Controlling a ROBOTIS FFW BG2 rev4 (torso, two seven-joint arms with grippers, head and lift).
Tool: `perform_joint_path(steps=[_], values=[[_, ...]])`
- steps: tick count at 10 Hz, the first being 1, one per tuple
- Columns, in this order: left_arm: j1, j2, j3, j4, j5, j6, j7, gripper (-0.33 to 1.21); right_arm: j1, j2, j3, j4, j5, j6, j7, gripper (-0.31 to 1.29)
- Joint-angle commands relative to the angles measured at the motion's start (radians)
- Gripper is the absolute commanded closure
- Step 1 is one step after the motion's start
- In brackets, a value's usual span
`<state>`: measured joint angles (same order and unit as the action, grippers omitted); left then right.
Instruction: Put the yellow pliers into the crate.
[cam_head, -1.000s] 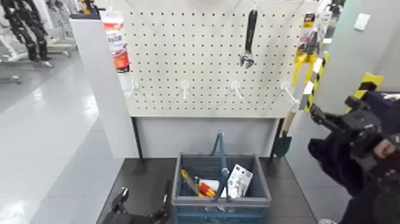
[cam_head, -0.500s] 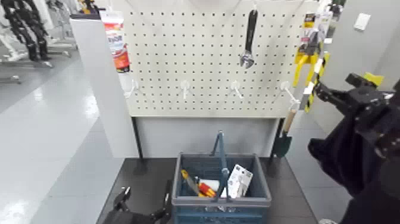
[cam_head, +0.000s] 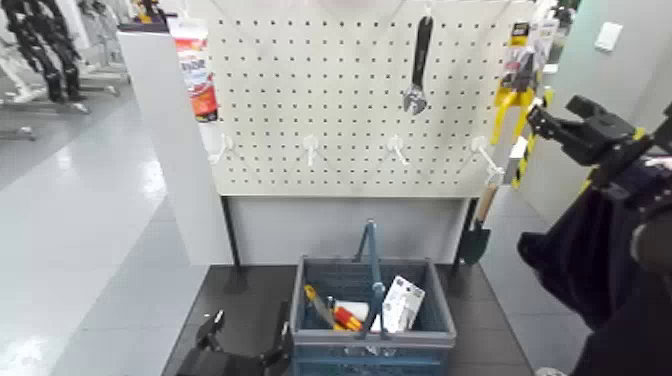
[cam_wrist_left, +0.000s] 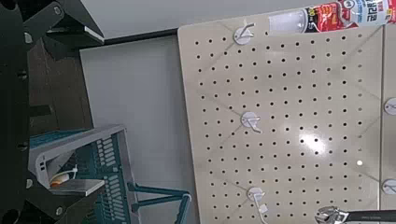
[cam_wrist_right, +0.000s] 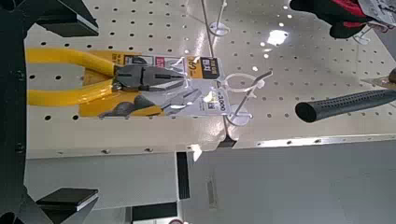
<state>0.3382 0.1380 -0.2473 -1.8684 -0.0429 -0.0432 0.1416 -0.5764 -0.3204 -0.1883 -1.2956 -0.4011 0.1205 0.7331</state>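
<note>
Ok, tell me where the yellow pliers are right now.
In the head view, the yellow pliers hang at the pegboard's upper right, right of the black adjustable wrench and above the green trowel.

Noted Hangul lettering on red-and-white tube (cam_wrist_left: 341, 13), pale on blue near one end in left wrist view; exact wording not legible. Larger print on red band of same tube, also unread. Observed small print on white and yellow card of yellow pliers (cam_wrist_right: 67, 97) in right wrist view; too small to read. Saw dark marks on white card (cam_head: 404, 305) in crate (cam_head: 372, 362); not resolvable as letters or digits. Could confirm no brand or number.
</note>
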Motion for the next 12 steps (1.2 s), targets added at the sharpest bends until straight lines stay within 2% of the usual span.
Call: perform_joint_path(steps=[1, 4, 9, 10, 12], values=[[-0.008, 0.0, -0.006, 0.0, 0.0, 0.002, -0.002, 0.21, -0.097, -0.019, 0.043, 0.118, -0.051, -0.012, 0.048, 0.09], [-0.016, 0.002, -0.012, 0.003, 0.0, 0.002, -0.004, 0.21, -0.184, -0.023, 0.098, 0.239, -0.11, -0.008, 0.134, 0.09], [-0.028, 0.002, -0.014, 0.009, 0.001, 0.002, -0.007, 0.21, -0.276, -0.039, 0.153, 0.351, -0.119, -0.021, 0.195, 0.13], [-0.03, 0.002, -0.014, 0.009, 0.001, 0.002, -0.007, 0.21, -0.289, -0.039, 0.161, 0.363, -0.122, -0.01, 0.207, 0.18], [-0.03, 0.002, -0.015, 0.009, 0.001, 0.002, -0.007, 0.21, -0.309, -0.039, 0.179, 0.377, -0.122, 0.004, 0.22, 0.64]])
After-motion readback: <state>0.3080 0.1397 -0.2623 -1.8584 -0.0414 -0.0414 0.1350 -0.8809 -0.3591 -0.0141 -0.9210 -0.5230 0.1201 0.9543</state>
